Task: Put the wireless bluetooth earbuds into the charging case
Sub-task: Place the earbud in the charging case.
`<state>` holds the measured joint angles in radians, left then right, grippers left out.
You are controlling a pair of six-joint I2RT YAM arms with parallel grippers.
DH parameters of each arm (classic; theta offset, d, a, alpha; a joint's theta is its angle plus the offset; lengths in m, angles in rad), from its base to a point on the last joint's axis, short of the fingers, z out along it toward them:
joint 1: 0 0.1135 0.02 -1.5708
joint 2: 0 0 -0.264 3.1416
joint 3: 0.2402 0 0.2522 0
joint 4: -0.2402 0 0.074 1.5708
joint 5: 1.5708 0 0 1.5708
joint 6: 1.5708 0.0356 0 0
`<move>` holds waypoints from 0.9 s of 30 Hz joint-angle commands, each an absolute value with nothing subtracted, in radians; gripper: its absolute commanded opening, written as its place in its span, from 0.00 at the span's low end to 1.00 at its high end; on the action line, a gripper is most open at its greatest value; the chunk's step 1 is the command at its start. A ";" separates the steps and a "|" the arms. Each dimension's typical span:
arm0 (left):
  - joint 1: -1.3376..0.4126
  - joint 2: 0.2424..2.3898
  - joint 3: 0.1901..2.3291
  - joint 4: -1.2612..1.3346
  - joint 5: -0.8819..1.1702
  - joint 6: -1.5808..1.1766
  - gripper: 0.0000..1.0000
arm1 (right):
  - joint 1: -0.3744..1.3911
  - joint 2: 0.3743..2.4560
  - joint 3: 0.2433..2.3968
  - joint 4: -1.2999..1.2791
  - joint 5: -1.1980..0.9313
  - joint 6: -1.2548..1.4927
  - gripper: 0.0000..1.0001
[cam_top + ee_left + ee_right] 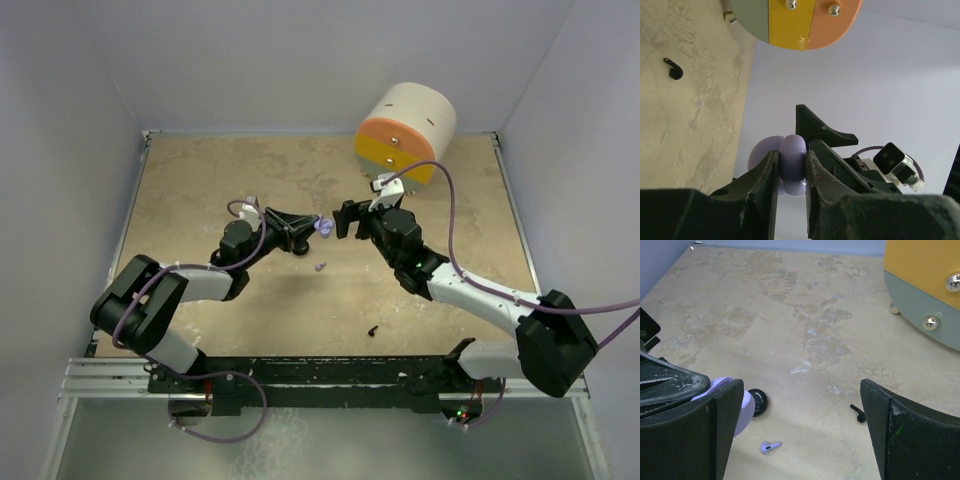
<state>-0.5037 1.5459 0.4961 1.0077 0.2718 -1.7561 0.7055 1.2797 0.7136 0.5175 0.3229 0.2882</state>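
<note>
Gripping charging case (792, 167), left pincer (791, 152) hides its sides.

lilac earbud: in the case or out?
Out. The lilac earbud lies loose on the table, apart from the lilac charging case clamped in the left gripper.

I hold the charging case (324, 226) over the middle of the table (200, 180) in the left gripper (316, 226), with the right gripper (346, 217) just to its right. The first earbud (320, 267) lies on the table just nearer me than the case; the second earbud (372, 329) lies nearer still, further right. A drum (405, 130) sits at the far right.
</note>
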 commanded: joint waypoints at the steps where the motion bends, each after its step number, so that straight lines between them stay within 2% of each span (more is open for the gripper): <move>1: -0.495 1.517 0.539 1.014 0.283 -1.715 0.00 | 0.701 1.260 0.717 0.565 0.278 0.278 1.00; 15: -0.495 1.481 0.559 0.954 0.284 -1.691 0.00 | 0.701 1.290 0.718 0.517 0.378 0.318 1.00; 27: -0.493 1.470 0.580 0.916 0.285 -1.684 0.00 | 0.701 1.284 0.699 0.526 0.327 0.306 1.00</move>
